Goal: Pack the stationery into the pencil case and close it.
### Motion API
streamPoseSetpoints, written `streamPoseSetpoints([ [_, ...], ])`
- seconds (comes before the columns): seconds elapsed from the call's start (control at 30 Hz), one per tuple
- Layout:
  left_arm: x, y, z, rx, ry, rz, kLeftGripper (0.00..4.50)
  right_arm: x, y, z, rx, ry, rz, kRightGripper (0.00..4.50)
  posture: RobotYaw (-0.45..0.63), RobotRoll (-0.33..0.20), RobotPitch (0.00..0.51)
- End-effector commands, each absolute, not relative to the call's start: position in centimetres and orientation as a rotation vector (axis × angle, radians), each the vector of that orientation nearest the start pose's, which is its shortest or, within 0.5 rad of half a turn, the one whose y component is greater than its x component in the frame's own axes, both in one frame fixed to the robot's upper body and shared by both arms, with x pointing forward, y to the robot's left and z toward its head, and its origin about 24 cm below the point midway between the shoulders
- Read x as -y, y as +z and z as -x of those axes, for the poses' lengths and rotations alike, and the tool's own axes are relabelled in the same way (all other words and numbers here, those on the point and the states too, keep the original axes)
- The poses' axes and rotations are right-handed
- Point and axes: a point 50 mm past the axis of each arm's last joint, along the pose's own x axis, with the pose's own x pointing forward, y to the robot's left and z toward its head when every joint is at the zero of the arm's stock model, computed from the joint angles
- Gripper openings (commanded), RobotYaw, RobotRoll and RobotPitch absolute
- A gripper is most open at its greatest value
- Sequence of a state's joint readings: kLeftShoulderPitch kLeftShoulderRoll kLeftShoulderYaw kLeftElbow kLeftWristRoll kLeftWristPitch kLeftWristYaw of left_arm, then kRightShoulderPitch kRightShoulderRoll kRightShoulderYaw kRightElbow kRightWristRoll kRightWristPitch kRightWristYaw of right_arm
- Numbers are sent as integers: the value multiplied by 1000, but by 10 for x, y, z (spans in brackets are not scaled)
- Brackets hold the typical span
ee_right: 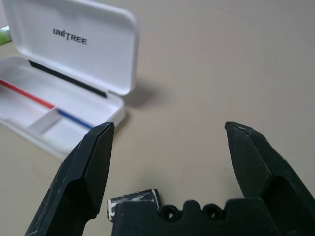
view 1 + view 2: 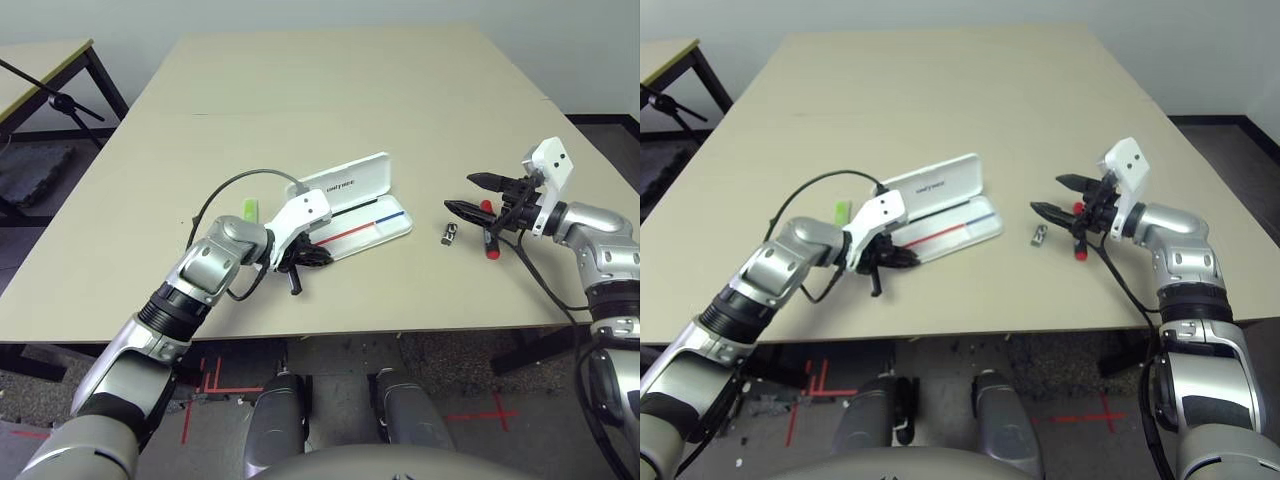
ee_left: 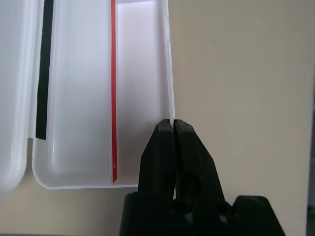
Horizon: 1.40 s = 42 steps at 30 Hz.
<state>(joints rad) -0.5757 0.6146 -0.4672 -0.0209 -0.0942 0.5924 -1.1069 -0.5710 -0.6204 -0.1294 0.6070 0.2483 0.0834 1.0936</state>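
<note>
Beige desk (image 2: 330, 110), wall behind. Head view: pencil case (image 2: 352, 207) open near centre, long axis running diagonally; highlighter (image 2: 250, 209) just behind the left tool (image 2: 305, 257); marker (image 2: 488, 243) and metal piece (image 2: 450, 234) beneath the right tool (image 2: 478, 196).

Left wrist view: fingers pressed together, pinching the tray's thin wall.

Right wrist view: fingers spread wide, empty.

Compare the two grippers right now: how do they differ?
The left gripper is shut, pinching the front wall of the open pencil case; the right gripper is wide open and holds nothing. The left points down at the case; the right hangs nearly level above the red marker. Both have black fingers.
</note>
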Motion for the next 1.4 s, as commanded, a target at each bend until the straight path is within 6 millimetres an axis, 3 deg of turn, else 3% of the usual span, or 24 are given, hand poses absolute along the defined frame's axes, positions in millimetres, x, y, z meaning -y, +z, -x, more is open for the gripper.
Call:
streamPoseSetpoints([
  [0.03, -129, 105, -284, -523, -1371, -662, 39, 267, 116, -325, -165, 795, 193, 4500, -140, 0, 68],
  [0.73, -139, 94, -285, -499, -1406, -726, 39, 264, 116, -326, -172, 798, 202, 4500, -135, 0, 65],
  [0.87, -136, 98, -285, -477, -1393, -732, 1090, 265, 115, -326, -177, 797, 207, 4500, -132, 0, 65],
  [1.13, -132, 118, -273, -412, -1428, -708, 4247, 265, 113, -327, -181, 794, 208, 4500, -124, 0, 62],
  [1.17, -133, 123, -272, -398, -1425, -702, 4474, 265, 113, -327, -181, 793, 207, 4500, -122, 0, 62],
  [1.4, -143, 152, -268, -306, -1365, -645, 4474, 268, 112, -327, -177, 778, 198, 4500, -120, 0, 62],
])
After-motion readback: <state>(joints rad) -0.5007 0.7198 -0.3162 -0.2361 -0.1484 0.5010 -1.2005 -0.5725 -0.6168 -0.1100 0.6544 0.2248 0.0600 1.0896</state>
